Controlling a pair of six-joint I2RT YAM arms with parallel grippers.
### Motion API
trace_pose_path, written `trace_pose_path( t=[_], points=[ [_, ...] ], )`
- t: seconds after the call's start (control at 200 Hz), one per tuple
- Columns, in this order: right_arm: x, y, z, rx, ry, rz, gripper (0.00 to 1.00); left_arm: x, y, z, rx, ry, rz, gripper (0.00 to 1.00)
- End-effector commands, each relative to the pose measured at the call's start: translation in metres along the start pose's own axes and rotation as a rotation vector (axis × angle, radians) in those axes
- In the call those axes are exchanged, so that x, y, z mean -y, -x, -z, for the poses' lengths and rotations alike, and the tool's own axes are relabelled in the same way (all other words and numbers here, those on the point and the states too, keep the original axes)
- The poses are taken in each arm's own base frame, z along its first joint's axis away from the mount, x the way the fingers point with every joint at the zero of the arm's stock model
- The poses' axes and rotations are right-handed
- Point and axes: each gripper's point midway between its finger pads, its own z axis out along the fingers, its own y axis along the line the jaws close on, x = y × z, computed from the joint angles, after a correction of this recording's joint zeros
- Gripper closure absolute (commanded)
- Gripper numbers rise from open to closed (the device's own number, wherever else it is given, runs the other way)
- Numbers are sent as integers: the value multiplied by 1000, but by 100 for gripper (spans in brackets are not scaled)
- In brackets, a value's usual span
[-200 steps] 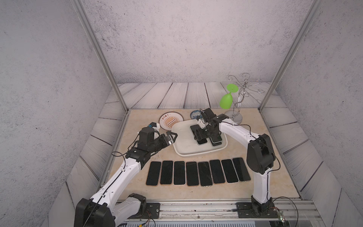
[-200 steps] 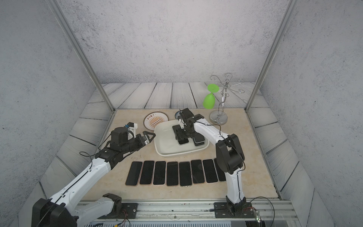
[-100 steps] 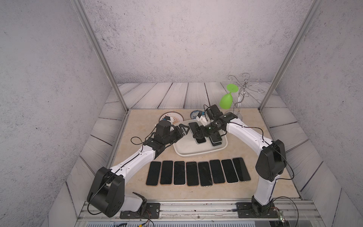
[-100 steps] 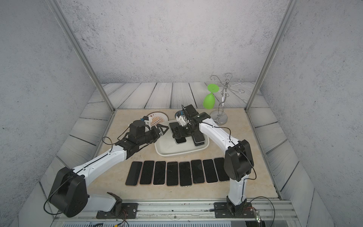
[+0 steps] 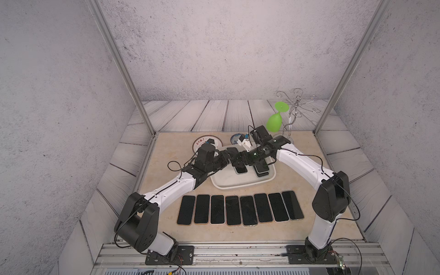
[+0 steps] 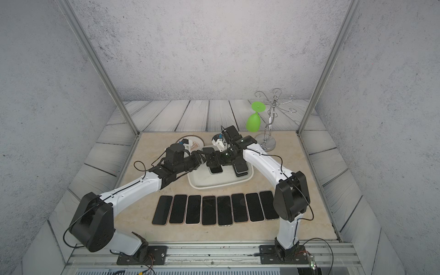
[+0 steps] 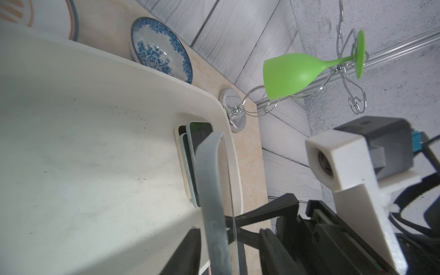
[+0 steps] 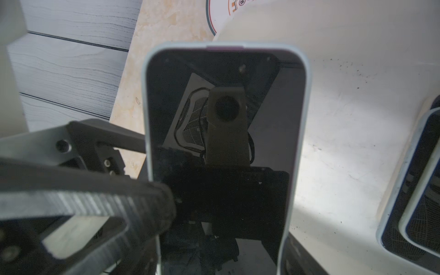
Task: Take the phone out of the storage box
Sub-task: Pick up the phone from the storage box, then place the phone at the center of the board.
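The desk [image 5: 309, 221] carries a white box [image 5: 232, 182] near its far side, with a row of eight phones [image 5: 240, 210] lying face up in front of it. Both arms reach over the box and meet above its far left part. There the phone [image 8: 223, 142] is raised above the box floor and tilted, its dark screen facing the right wrist camera. The right pincer [image 8: 221, 226] grips it across its width. The left pincer [image 7: 226, 242] has a finger on either side of the phone's edge; whether it is pinching yet I cannot tell. A stack of phones lies inside the box.
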Motion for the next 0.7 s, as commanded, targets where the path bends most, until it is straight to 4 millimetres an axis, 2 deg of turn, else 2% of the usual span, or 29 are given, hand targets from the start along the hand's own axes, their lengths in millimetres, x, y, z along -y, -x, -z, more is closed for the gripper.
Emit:
trace_pose_path(
  t=[0.0, 0.08, 0.14, 0.195, 0.25, 0.26, 0.275, 0.285, 0.345, 0.47, 0.691],
  points=[
    [-27, 10, 21, 74, 86, 34, 74, 10, 1, -6, -1, -32, -20, 65],
    [-28, 9, 24, 78, 86, 39, 72, 9, 0, -4, -3, -30, -28, 79],
    [-28, 7, 25, 73, 87, 48, 64, 9, 1, -2, -1, -31, -40, 87],
    [-28, 5, 25, 65, 88, 54, 46, 10, 3, 1, 6, -31, -51, 96],
    [-27, 3, 26, 62, 83, 63, 26, 11, 6, 6, 11, -38, -69, 100],
    [-27, 2, 26, 61, 79, 66, 20, 11, 6, 7, 11, -38, -72, 100],
    [-26, 2, 26, 62, 77, 70, 4, 11, 8, 9, 14, -39, -78, 100],
    [-26, 2, 27, 62, 74, 73, 2, 11, 8, 10, 14, -39, -81, 100],
    [-25, -1, 30, 65, 59, 90, 1, 11, 13, 20, 14, -45, -112, 100],
    [-19, -4, 41, 87, -6, 132, 1, -1, 24, 49, -29, -28, -152, 100],
    [-2, -13, 61, 124, -144, 164, 1, -62, 41, 130, -148, 137, -274, 100]
  ],
)
